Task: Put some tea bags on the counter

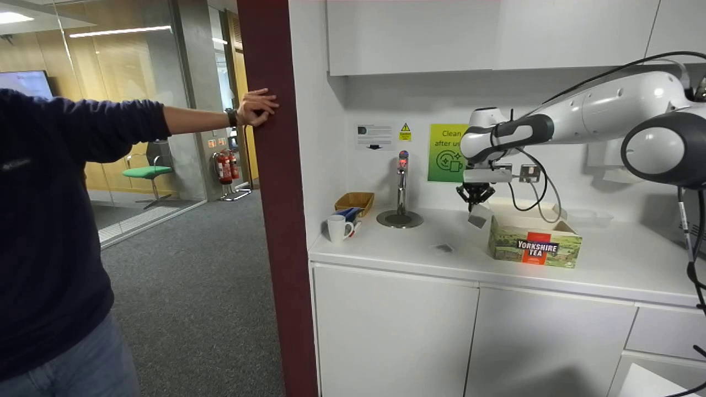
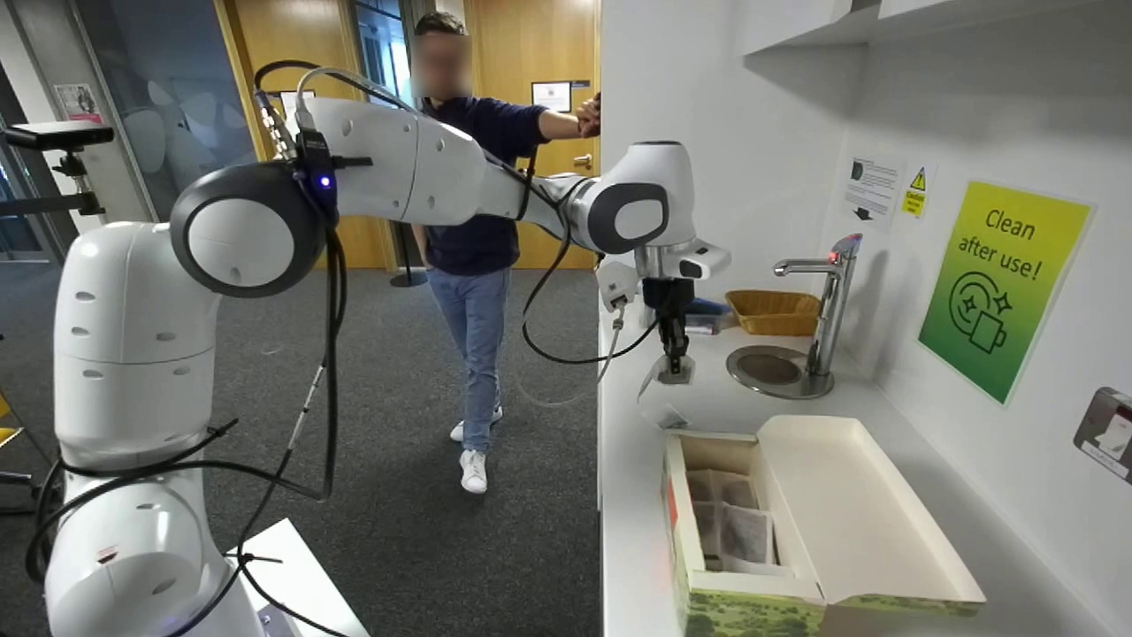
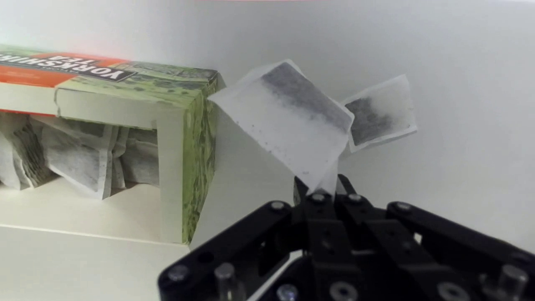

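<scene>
My gripper [image 3: 319, 188] is shut on a pale tea bag [image 3: 288, 121], pinching it by one corner. In both exterior views the gripper [image 1: 473, 205] [image 2: 676, 361] holds this tea bag [image 1: 480, 215] [image 2: 677, 372] above the white counter [image 1: 380, 248] [image 2: 632, 548], beside the box. I cannot tell whether one bag or two joined bags hang there. Another tea bag [image 3: 380, 113] lies flat on the counter; it also shows in both exterior views [image 1: 444, 248] [image 2: 672, 417]. Several more tea bags [image 2: 745, 531] [image 3: 75, 159] are inside the open box.
The yellow-green box [image 1: 504, 245] [image 2: 752, 615] [image 3: 198, 167] stands on the counter with its lid folded back. A tap [image 1: 402, 184] with a round drain, a white mug [image 1: 337, 229] and a basket [image 1: 356, 201] stand farther along. A person [image 2: 482, 168] stands beyond the counter's end.
</scene>
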You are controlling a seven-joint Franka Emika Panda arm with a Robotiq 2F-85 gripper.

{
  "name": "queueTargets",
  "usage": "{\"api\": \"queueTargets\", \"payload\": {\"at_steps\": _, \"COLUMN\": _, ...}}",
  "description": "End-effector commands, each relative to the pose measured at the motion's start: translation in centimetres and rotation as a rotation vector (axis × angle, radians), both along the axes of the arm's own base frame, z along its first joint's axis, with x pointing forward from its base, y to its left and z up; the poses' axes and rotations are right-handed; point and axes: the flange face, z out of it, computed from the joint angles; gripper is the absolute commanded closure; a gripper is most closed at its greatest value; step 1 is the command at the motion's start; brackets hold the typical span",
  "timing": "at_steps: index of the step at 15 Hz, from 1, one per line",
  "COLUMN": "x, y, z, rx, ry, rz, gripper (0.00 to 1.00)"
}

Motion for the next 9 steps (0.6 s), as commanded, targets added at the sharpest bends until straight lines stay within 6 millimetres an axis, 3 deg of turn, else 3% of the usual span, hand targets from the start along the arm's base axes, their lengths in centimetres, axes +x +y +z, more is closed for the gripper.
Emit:
{"api": "queueTargets", "payload": {"at_steps": 1, "x": 0.9, "y": -1.0, "z": -1.9, "rx": -0.007, "ry": 0.033, "rz": -0.021, "gripper": 0.99}}
{"api": "queueTargets", "payload": {"at_steps": 9, "x": 1.4, "y": -4.0, "z": -8.1, "rx": -0.116, "ry": 0.089, "rz": -0.043, "gripper": 0.99}}
